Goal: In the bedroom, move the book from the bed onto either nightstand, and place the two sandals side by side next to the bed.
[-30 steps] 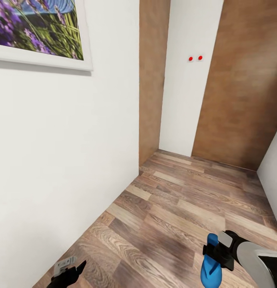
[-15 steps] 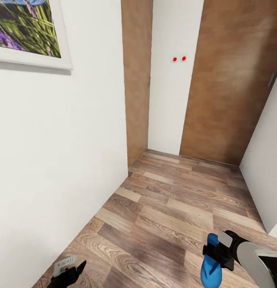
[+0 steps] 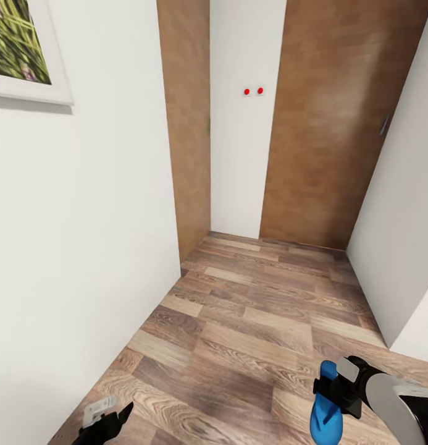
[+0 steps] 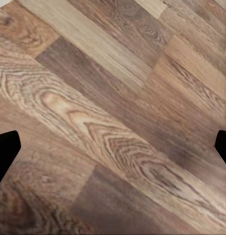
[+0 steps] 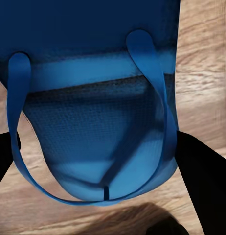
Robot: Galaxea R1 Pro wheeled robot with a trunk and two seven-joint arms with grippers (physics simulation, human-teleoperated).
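- The wooden floor [image 3: 251, 321] runs along a narrow corridor, and I place the other things relative to it.
- At the far end of the floor stands a white wall panel [image 3: 244, 123] with two small red dots [image 3: 253, 91], between two brown wooden panels [image 3: 325, 123].
- A long white wall [image 3: 84, 247] closes the left side of the floor, and another white wall [image 3: 399, 235] closes the right side, so the way is narrow.
- High on the left wall hangs a framed picture [image 3: 22, 55] of green plants; the edge of the view cuts most of it off.
- Above the near right part of the floor, the right gripper [image 3: 330, 390] is clenched on a blue sandal [image 3: 326, 408]. In the right wrist view the sandal [image 5: 93, 107] sits between the two dark fingers [image 5: 201, 181], with its thin straps towards the camera.
- The lower end of the sandal is cut off by the head view's edge.
- Above the near left part of the floor, the left gripper [image 3: 109, 423] holds nothing. In the left wrist view its fingertips [image 4: 4, 147] stand wide apart over bare planks.
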